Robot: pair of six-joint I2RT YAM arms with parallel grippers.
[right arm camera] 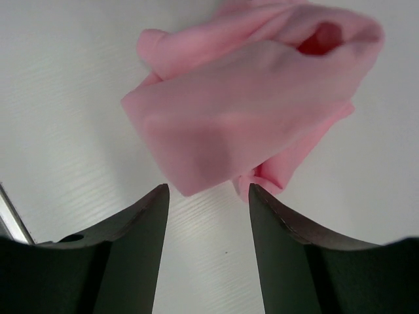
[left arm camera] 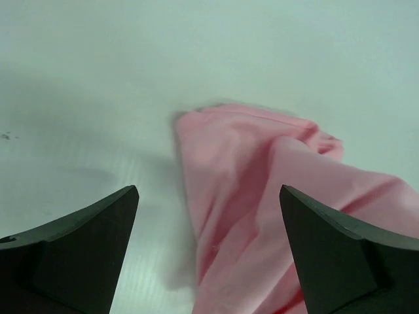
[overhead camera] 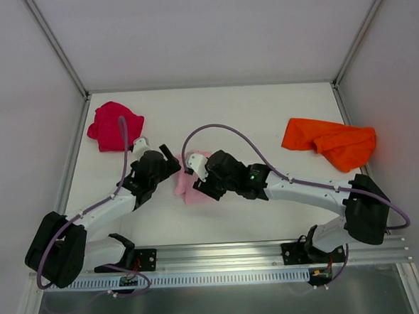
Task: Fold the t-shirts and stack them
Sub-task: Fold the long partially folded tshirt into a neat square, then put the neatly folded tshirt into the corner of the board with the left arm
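The light pink t-shirt (overhead camera: 183,185) lies bunched at the table's middle, between both grippers. In the left wrist view it (left arm camera: 262,196) spreads between and ahead of my left gripper's (left arm camera: 208,188) wide-open fingers. In the right wrist view it (right arm camera: 255,98) sits just beyond my right gripper's (right arm camera: 207,188) open fingertips, which hold nothing. From above, the left gripper (overhead camera: 168,159) is at the shirt's left and the right gripper (overhead camera: 197,180) is over its right part. The crimson-red t-shirt (overhead camera: 114,126) lies crumpled at the far left. The orange t-shirt (overhead camera: 333,141) lies crumpled at the right.
The white table (overhead camera: 221,113) is bounded by grey walls at the back and sides. A metal rail (overhead camera: 223,259) with the arm bases runs along the near edge. Purple cables loop over both arms.
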